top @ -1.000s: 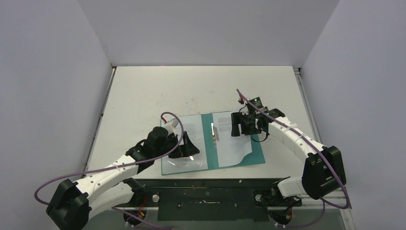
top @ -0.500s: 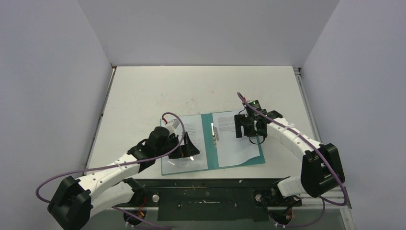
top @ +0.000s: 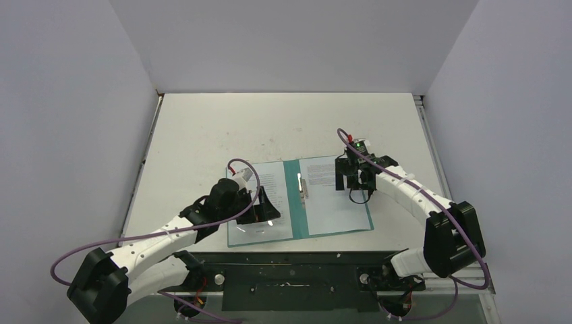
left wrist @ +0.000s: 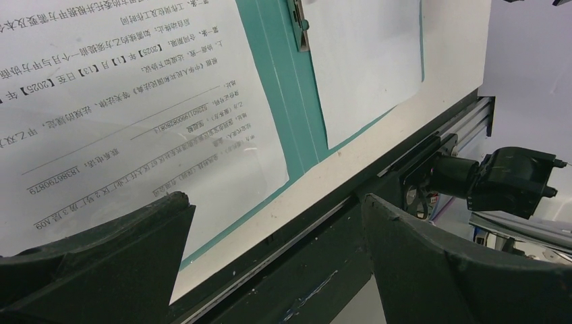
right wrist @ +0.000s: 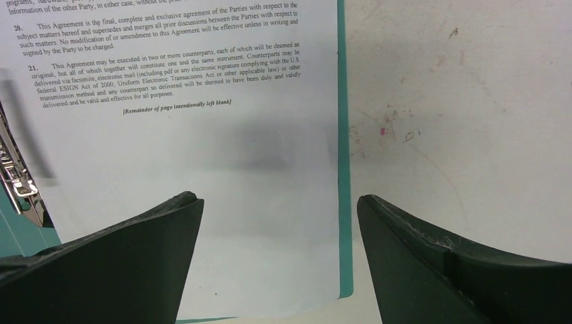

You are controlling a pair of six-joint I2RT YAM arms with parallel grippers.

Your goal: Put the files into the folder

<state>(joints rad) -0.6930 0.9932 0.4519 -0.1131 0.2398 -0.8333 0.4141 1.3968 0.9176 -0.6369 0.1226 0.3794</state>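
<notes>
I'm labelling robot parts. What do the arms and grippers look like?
White links, bulky black joints on the left arm and right arm, a purple cable along each. Broad matte-black wedge fingers on the left gripper and right gripper. Green light on the right wrist.

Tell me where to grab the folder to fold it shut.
Take the folder by its right outer edge, where a bare teal strip shows beside the printed sheet. It lies flat and open on the table, so probably come in low from the right with the right gripper, one of its fingers slid under the edge.
</notes>
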